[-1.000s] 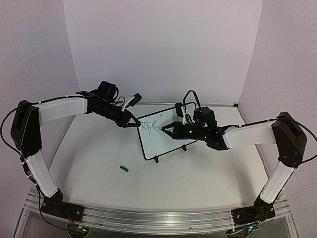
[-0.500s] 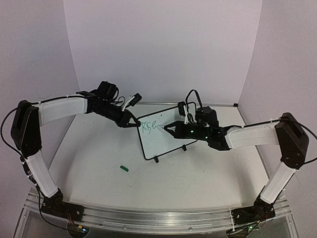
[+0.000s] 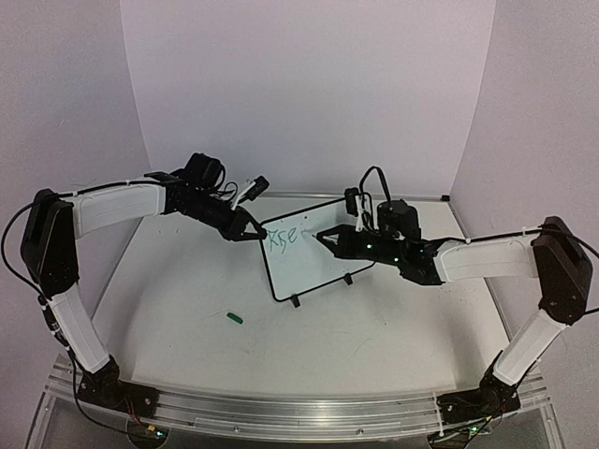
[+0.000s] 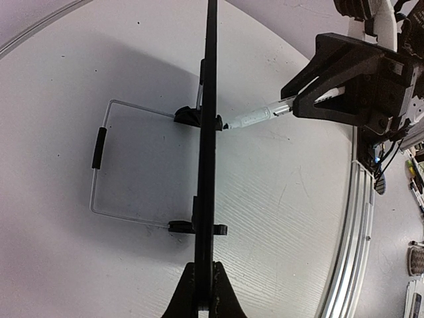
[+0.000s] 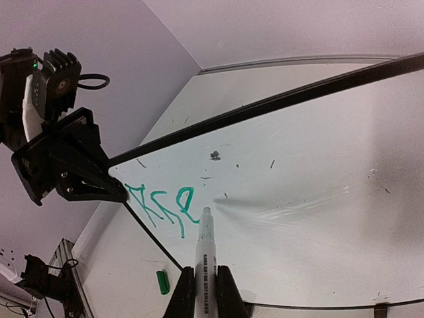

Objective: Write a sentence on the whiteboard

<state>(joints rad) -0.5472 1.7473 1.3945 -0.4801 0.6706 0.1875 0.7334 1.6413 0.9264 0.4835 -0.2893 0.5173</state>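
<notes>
The whiteboard [image 3: 323, 271] stands tilted on the table, seen edge-on in the left wrist view [image 4: 211, 99]. My left gripper [image 3: 253, 231] is shut on its upper left corner, and its fingers [image 4: 225, 295] clamp the black frame. The sentence [image 3: 282, 238] is a few green letters at the board's top left, also in the right wrist view [image 5: 162, 204]. My right gripper [image 3: 329, 239] is shut on a white marker [image 5: 205, 248]. The marker's tip [image 4: 226, 125] is at the board's face, just right of the last letter.
A green marker cap [image 3: 234, 318] lies on the table in front of the board's left side, also in the right wrist view [image 5: 162, 281]. The board's wire stand [image 4: 98, 147] sticks out behind it. Two black feet [image 3: 295, 301] rest on the table.
My right gripper has moved right along the board with the marker, and the tip now sits past the last green letter. The left gripper and board have not moved.
</notes>
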